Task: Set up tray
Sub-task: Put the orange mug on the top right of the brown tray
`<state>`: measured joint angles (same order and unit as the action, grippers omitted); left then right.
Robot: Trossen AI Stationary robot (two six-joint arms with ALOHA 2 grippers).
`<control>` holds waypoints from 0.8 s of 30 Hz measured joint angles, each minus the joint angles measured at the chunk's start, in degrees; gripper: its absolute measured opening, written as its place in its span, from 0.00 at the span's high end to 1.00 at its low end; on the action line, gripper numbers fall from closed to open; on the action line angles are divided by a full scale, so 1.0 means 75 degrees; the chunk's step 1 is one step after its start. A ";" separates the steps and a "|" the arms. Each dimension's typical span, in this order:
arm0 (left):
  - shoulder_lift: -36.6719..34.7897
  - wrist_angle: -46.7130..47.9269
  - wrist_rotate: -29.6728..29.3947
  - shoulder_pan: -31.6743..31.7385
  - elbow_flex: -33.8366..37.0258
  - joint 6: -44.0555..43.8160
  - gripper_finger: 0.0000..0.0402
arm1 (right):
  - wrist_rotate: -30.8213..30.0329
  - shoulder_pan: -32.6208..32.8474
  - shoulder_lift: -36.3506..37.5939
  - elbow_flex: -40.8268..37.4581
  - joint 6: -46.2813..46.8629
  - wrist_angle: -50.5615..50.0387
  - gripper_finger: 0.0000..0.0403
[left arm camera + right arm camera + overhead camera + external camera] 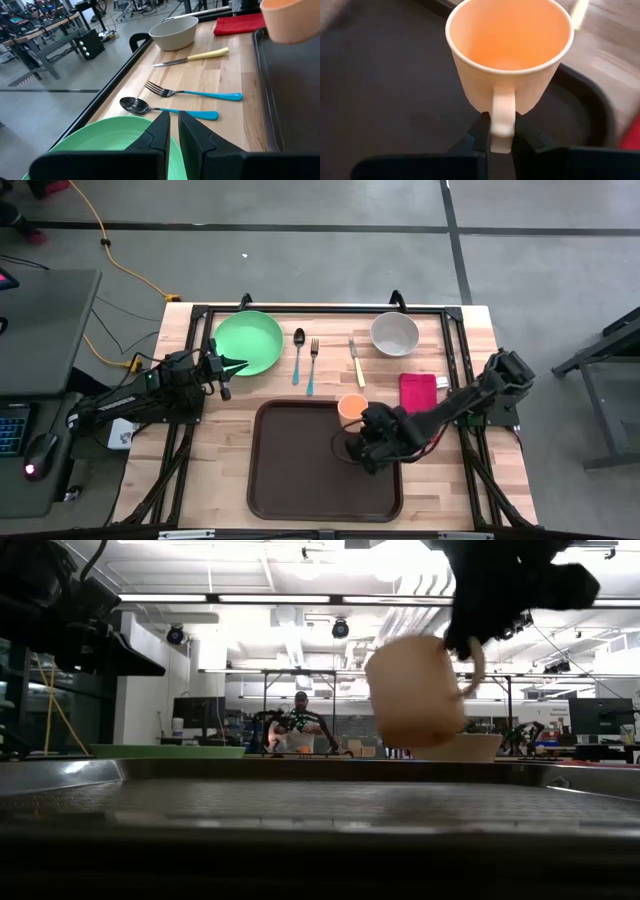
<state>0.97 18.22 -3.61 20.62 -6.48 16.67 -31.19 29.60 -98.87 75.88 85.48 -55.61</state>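
The dark brown tray (300,465) lies at the table's near middle. An orange mug (352,407) hangs over the tray's far right corner with my right gripper (502,131) shut on it. In the low view the mug (415,690) floats well above the tray's rim (320,768). My left gripper (174,131) waits at the far left, over the near edge of a green plate (248,342). Its fingers stand almost together with nothing between them. My right gripper pinches the mug's handle (502,112) between its two fingers. The fingers come slanting down from the table's right side. The mug is lifted clear of the tray, mouth up and a little tilted, with the handle toward the gripper.
Along the far side, from left to right, lie a spoon (298,352) and a fork (312,365) with blue handles, a knife with a yellow handle (356,362) and a pale bowl (394,333). A red napkin (418,392) lies right of the tray.
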 joint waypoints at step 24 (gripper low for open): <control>0.0000 0.0000 -0.0004 0.0000 0.0000 0.0129 0.83 | 0.2184 0.0498 -0.1401 0.0006 0.2289 -0.1434 0.94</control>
<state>0.97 18.22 -3.64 20.62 -6.48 17.63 -14.81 33.34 -109.38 75.92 102.64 -66.36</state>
